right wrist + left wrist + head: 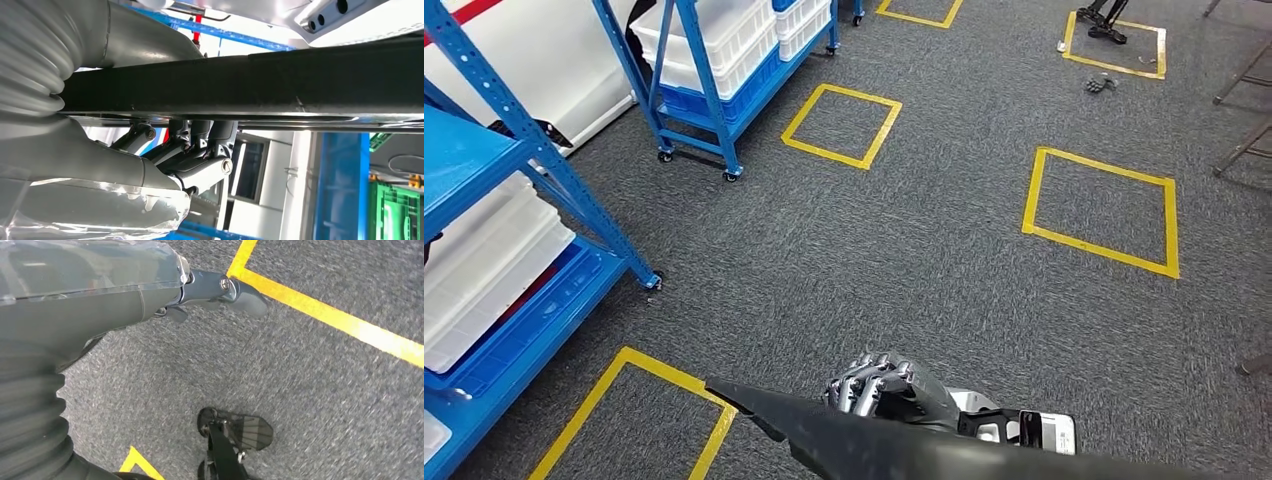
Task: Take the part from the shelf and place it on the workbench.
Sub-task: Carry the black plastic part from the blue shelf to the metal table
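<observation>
The right robot hand (192,150) curls its fingers tight around a long flat black part (250,82); the part sticks out low over the grey carpet floor (924,230). The left robot hand (220,292) hangs over the floor with nothing in it; I cannot tell how its fingers lie. Blue metal shelves (524,150) with white bins stand nearby.

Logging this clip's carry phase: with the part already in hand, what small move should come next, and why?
Probably keep carrying and turn in search of the workbench. The right robot hand grips the long dark part over grey carpet; blue shelves stand at the left, and the left robot hand hangs over the floor.
</observation>
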### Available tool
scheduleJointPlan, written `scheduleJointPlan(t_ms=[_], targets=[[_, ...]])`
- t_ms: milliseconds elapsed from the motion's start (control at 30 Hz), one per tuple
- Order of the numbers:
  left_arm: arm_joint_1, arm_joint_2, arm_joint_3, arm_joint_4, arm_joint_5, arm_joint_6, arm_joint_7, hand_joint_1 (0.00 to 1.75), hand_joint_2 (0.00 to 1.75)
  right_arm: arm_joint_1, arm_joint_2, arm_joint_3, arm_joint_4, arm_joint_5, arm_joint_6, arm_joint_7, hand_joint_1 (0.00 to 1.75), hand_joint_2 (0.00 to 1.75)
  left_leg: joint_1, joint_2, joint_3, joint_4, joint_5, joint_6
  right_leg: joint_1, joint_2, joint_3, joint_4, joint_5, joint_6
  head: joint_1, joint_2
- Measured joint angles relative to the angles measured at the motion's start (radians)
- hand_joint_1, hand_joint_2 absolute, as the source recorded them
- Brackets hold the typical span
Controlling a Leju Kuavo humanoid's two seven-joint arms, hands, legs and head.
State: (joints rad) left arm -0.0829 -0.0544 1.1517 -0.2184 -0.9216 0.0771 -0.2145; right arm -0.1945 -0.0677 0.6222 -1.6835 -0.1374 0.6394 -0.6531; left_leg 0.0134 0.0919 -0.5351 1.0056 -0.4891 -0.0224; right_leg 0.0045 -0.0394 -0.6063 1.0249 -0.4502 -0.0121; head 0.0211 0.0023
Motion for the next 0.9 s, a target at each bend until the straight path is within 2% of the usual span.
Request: scheduleJointPlan(t_ms=[33,67,100,133,167,200,233,267,300,367,400,433,500,533,600,633,667,700,733,767,800,833,900], targets=[[0.000,0.001,0.000,0.000,0.000,0.001,0.000,0.00,1.75,0.000,0.001,0.000,0.000,0.002,0.000,0.000,1.75,1.75,0.001,-0.008,0.000,0.005,-0.007,-0.005,-0.003,0.009,0.002,-0.006,0.003,-0.007,-0.001,0.000],[-0.001,0.002,0.000,0.000,0.000,0.001,-0.001,0.00,1.75,-0.001,0.004,0.000,0.000,0.004,0.000,-0.001,1.75,1.75,0.003,-0.026,-0.009,0.029,-0.024,-0.009,-0.006,0.018,0.005,-0.012,0.007,-0.014,-0.001,0.000],[0.000,0.004,0.000,0.000,-0.001,0.001,-0.002,0.00,1.75,-0.001,0.007,0.000,0.000,0.005,0.000,-0.001,1.75,1.75,0.004,-0.049,-0.030,0.074,-0.051,-0.011,-0.008,0.027,0.009,-0.017,0.009,-0.020,-0.003,0.000],[0.001,0.005,0.000,0.000,-0.001,0.001,-0.002,0.00,1.75,-0.002,0.010,0.000,0.001,0.006,0.000,-0.001,1.75,1.75,0.005,-0.070,-0.059,0.138,-0.084,-0.013,-0.007,0.036,0.010,-0.018,0.009,-0.024,-0.004,0.000],[0.004,0.005,0.000,0.000,-0.002,0.000,-0.002,0.00,1.75,-0.003,0.013,0.000,0.002,0.007,0.000,-0.002,1.75,1.75,0.005,-0.081,-0.096,0.211,-0.114,-0.014,-0.006,0.046,0.010,-0.017,0.008,-0.027,-0.005,0.000],[0.006,0.006,0.000,0.000,-0.002,0.000,0.000,0.00,1.75,-0.003,0.014,0.000,0.004,0.007,-0.001,-0.003,1.75,1.75,0.005,-0.084,-0.127,0.267,-0.129,-0.015,-0.004,0.058,0.010,-0.015,0.007,-0.028,-0.005,0.000],[0.007,0.006,0.000,0.000,-0.003,-0.001,0.001,0.00,1.75,-0.002,0.015,0.000,0.006,0.008,-0.002,-0.004,1.75,1.75,0.005,-0.086,-0.143,0.291,-0.124,-0.016,-0.003,0.071,0.010,-0.013,0.006,-0.028,-0.005,0.000],[0.008,0.007,0.000,0.000,-0.002,-0.002,0.003,0.00,1.75,-0.002,0.017,0.000,0.007,0.008,-0.003,-0.007,1.75,1.75,0.005,-0.087,-0.140,0.273,-0.099,-0.016,-0.003,0.084,0.011,-0.009,0.004,-0.028,-0.005,0.000],[0.008,0.008,0.000,0.000,-0.002,-0.003,0.005,0.00,1.75,-0.003,0.019,0.000,0.008,0.007,-0.004,-0.009,1.75,1.75,0.006,-0.091,-0.119,0.217,-0.059,-0.015,-0.004,0.096,0.011,-0.004,0.001,-0.026,-0.005,0.000],[0.007,0.010,0.000,0.000,-0.003,-0.006,0.008,0.00,1.75,-0.004,0.022,0.000,0.009,0.006,-0.005,-0.014,1.75,1.75,0.009,-0.126,-0.064,0.087,0.001,-0.011,-0.006,0.118,0.007,0.011,-0.007,-0.018,-0.005,0.000],[0.007,0.011,0.000,0.000,-0.003,-0.008,0.010,0.00,1.75,-0.004,0.024,0.000,0.009,0.006,-0.005,-0.015,1.75,1.75,0.009,-0.141,-0.048,0.048,0.012,-0.009,-0.006,0.127,0.003,0.017,-0.009,-0.013,-0.005,0.000],[0.006,0.012,0.000,0.000,-0.003,-0.009,0.012,0.00,1.75,-0.004,0.025,0.000,0.009,0.005,-0.005,-0.016,1.75,1.75,0.008,-0.152,-0.041,0.032,0.012,-0.005,-0.007,0.135,-0.002,0.020,-0.010,-0.007,-0.005,0.000],[0.005,0.012,0.000,0.000,-0.003,-0.012,0.015,0.00,1.75,-0.004,0.026,0.000,0.010,0.004,-0.005,-0.017,1.75,1.75,0.007,-0.140,-0.039,0.028,0.014,0.007,-0.009,0.150,-0.007,0.019,-0.007,0.005,-0.005,0.000],[0.004,0.013,0.001,0.000,-0.003,-0.015,0.016,0.00,1.75,-0.004,0.027,0.000,0.010,0.004,-0.005,-0.017,1.75,1.75,0.007,-0.131,-0.037,0.023,0.017,0.014,-0.009,0.144,-0.009,0.022,-0.010,0.010,-0.005,0.000],[0.003,0.014,0.001,0.000,-0.003,-0.019,0.017,0.00,1.75,-0.007,0.027,0.000,0.010,0.004,-0.006,-0.018,1.75,1.75,0.009,-0.110,-0.032,0.013,0.023,0.027,-0.008,0.104,-0.034,0.077,-0.044,0.019,-0.001,0.000],[0.003,0.014,0.001,0.000,-0.003,-0.020,0.018,0.00,1.75,-0.008,0.027,0.000,0.010,0.004,-0.007,-0.018,1.75,1.75,0.007,-0.100,-0.030,0.011,0.023,0.031,-0.008,0.076,-0.060,0.131,-0.073,0.023,0.001,0.000],[0.004,0.015,0.001,0.000,-0.003,-0.020,0.018,0.00,1.75,-0.008,0.027,0.000,0.010,0.004,-0.007,-0.017,1.75,1.75,0.005,-0.089,-0.030,0.010,0.022,0.034,-0.010,0.059,-0.094,0.198,-0.104,0.026,0.002,0.000],[0.005,0.016,0.001,0.000,-0.003,-0.020,0.019,0.00,1.75,-0.007,0.027,0.000,0.010,0.004,-0.008,-0.016,1.75,1.75,0.004,-0.078,-0.030,0.010,0.021,0.034,-0.012,0.050,-0.125,0.256,-0.125,0.029,0.002,0.000],[0.006,0.016,0.001,0.000,-0.003,-0.020,0.018,0.00,1.75,-0.005,0.027,0.000,0.010,0.003,-0.008,-0.014,1.75,1.75,0.003,-0.067,-0.030,0.010,0.020,0.034,-0.013,0.046,-0.141,0.286,-0.128,0.030,0.002,0.000],[0.005,0.017,0.001,0.000,-0.003,-0.020,0.018,0.00,1.75,-0.004,0.027,0.000,0.010,0.003,-0.008,-0.012,1.75,1.75,0.002,-0.056,-0.028,0.010,0.019,0.034,-0.014,0.043,-0.139,0.279,-0.113,0.030,0.002,0.000],[0.004,0.017,0.001,0.000,-0.004,-0.020,0.018,0.00,1.75,-0.004,0.027,0.000,0.010,0.003,-0.008,-0.011,1.75,1.75,0.002,-0.046,-0.026,0.010,0.017,0.032,-0.014,0.039,-0.116,0.234,-0.083,0.028,0.002,0.000],[0.003,0.017,0.001,0.000,-0.005,-0.020,0.017,0.00,1.75,-0.004,0.027,0.000,0.010,0.002,-0.009,-0.009,1.75,1.75,0.002,-0.038,-0.023,0.010,0.015,0.031,-0.012,0.026,-0.076,0.158,-0.049,0.023,0.002,0.000],[0.002,0.016,0.001,0.000,-0.007,-0.021,0.016,0.00,1.75,-0.005,0.030,0.000,0.010,0.002,-0.010,-0.008,1.75,1.75,-0.001,-0.023,-0.017,0.009,0.010,0.023,-0.002,-0.003,-0.012,0.039,-0.011,0.012,0.002,0.000]])
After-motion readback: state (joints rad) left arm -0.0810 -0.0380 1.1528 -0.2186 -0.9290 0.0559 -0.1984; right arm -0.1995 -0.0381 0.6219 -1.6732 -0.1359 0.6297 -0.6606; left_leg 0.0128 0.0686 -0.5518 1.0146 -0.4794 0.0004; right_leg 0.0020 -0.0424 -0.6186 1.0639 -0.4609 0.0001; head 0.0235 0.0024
